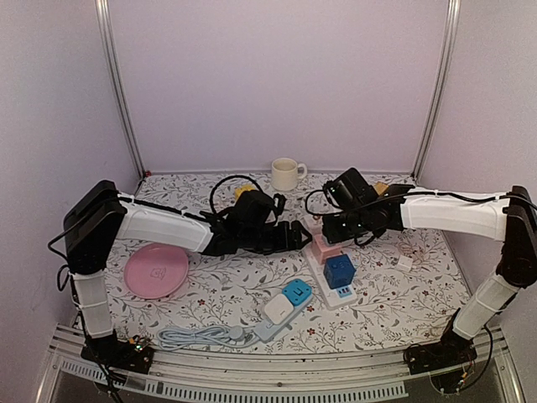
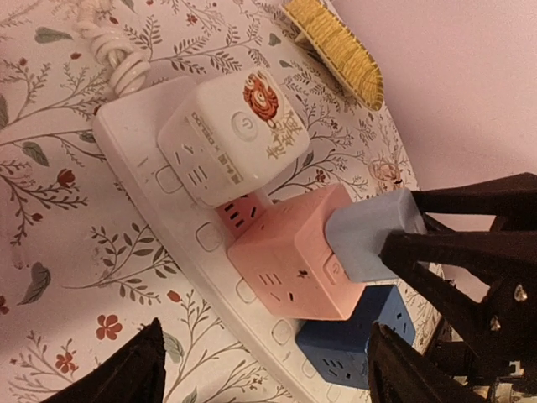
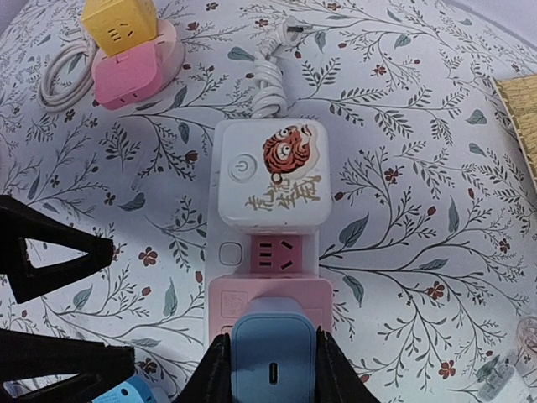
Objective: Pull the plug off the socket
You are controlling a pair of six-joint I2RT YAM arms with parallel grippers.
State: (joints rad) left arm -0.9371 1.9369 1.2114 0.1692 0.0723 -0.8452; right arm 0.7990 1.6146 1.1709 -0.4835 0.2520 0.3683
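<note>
Floral desk point(image 1: 226, 294): pale-blue plug point(image 3: 275, 353) sat atop pink socket point(image 3: 225, 300). Right gripper point(image 3: 271, 346) pinched its flat sides; left gripper point(image 2: 267, 369) gaped empty near socket. Plug looked light, stiff, probably slick; hold low.

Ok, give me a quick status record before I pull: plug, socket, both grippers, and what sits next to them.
plug: light blue rectangular plug, seated on top of the pink cube socket
socket base: long white power strip
neighbours on strip: white cube adapter with a tiger print on one side, blue cube adapter on the other
right gripper: shut on the plug, one finger on each side
left gripper: open, holding nothing, beside the pink cube
task state: plug not yet pulled
</note>
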